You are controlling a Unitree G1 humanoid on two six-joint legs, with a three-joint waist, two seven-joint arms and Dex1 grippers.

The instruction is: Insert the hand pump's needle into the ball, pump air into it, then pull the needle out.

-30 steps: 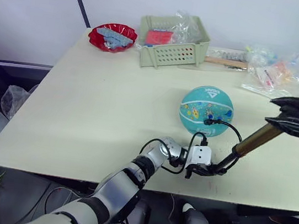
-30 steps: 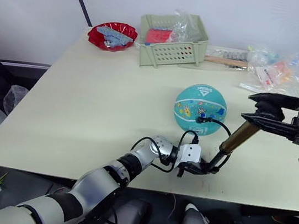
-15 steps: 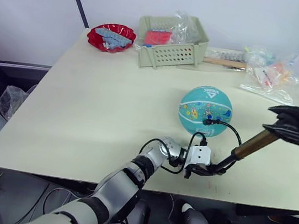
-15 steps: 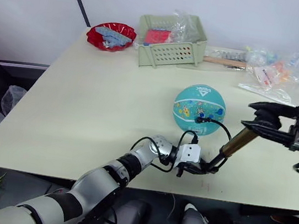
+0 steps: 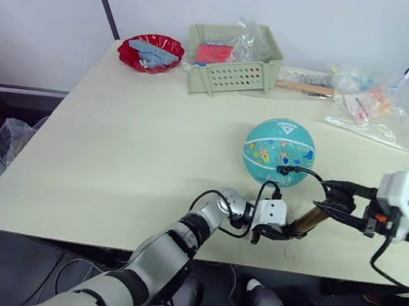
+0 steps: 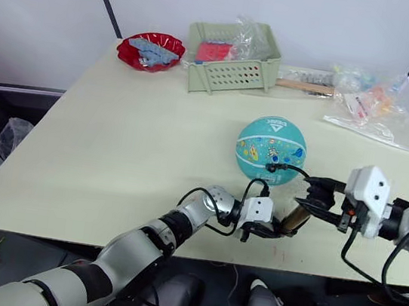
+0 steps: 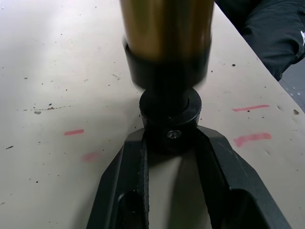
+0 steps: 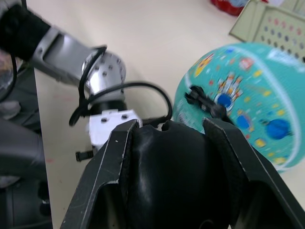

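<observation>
The left gripper (image 5: 275,234) lies low near the table's (image 5: 115,140) front edge, and the left wrist view shows what the head views cannot: its two black fingers (image 7: 128,176) pinch the black end cap at the base of the hand pump (image 7: 165,38), with red marks on the tabletop beside it. From there the bronze pump (image 5: 308,221) slants up to the right, short and close to the table. Its thin black hose loops up to the needle (image 5: 284,169), whose black fitting sits pressed into the ball's (image 5: 279,150) near side. The right wrist view shows that fitting against the teal skin (image 8: 207,106) and the right gripper's fingers (image 8: 112,162) closed around the pump's black top cap. The right gripper (image 5: 335,202) sits just right of the ball, near the front edge. Behind, a red bowl (image 5: 152,51) and a green basket (image 5: 234,66) stand along the far edge, with plastic bags (image 5: 374,108) at the far right corner. The table's wide left half offers open room.
</observation>
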